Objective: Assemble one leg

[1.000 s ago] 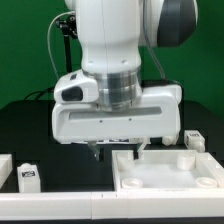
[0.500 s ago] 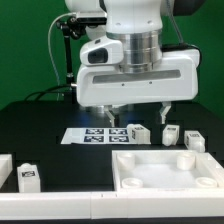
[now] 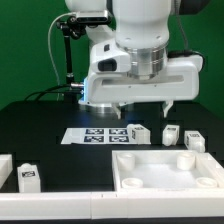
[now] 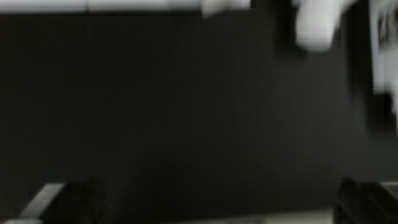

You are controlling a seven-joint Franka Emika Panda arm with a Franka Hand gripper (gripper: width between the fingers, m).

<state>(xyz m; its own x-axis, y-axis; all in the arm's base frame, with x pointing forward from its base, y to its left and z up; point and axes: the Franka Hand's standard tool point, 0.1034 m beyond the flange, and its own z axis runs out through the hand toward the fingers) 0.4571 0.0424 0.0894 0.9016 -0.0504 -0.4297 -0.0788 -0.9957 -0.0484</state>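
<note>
Hanging over the black table (image 3: 40,125), the gripper (image 3: 140,110) shows only in the exterior view as a whole: its two fingers (image 3: 167,105) are spread wide with nothing between them, well clear of every part. The same view places the leg (image 3: 135,130), a small white tagged peg, on the table just beside the marker board (image 3: 92,134), at the board's 3 o'clock. A second peg (image 3: 172,131) stands at 3 o'clock of the leg and a third peg (image 3: 193,139) lies beyond it; a fourth peg (image 3: 27,177) sits well apart, at 8 o'clock of the board. The large white tray (image 3: 120,168) lies at 5 o'clock of the leg. The wrist view is heavily blurred and gives only dark surface, the two dark finger pads (image 4: 71,200) far apart, and several white parts along the top and right edges that cannot be identified. Behind the table stand a green wall (image 3: 30,50) and a black post (image 3: 65,50).
</note>
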